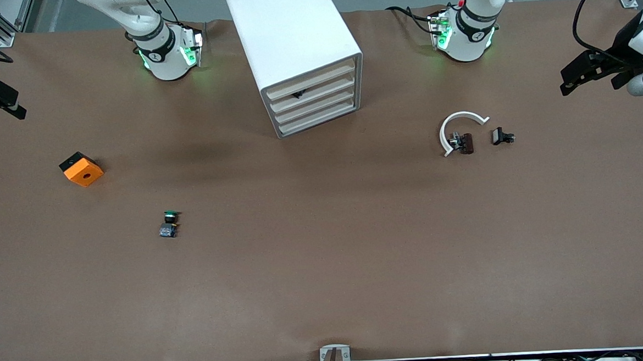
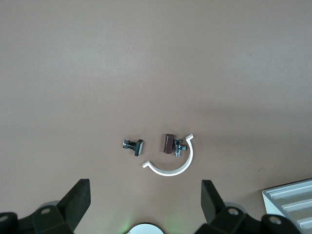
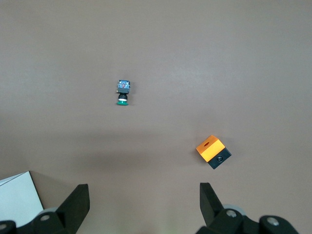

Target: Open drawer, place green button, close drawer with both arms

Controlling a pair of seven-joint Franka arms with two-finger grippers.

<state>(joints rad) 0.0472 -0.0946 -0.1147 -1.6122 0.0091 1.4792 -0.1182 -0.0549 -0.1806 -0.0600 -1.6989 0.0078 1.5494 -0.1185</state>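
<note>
The drawer (image 1: 314, 102), third of four on the cabinet (image 1: 292, 50), is sitting shut, so nothing of the task looks done yet. The button (image 1: 168, 223) is lying loose on the counter (image 1: 326, 268), nearer the camera than the orange block (image 1: 81, 169), toward the right arm's end. The right gripper (image 3: 141, 202) is hanging over it, fingers spread and empty. The left gripper (image 2: 144, 200), fingers also spread, is hanging over the white clamp (image 2: 170, 158). Opening, placing and closing all remain.
</note>
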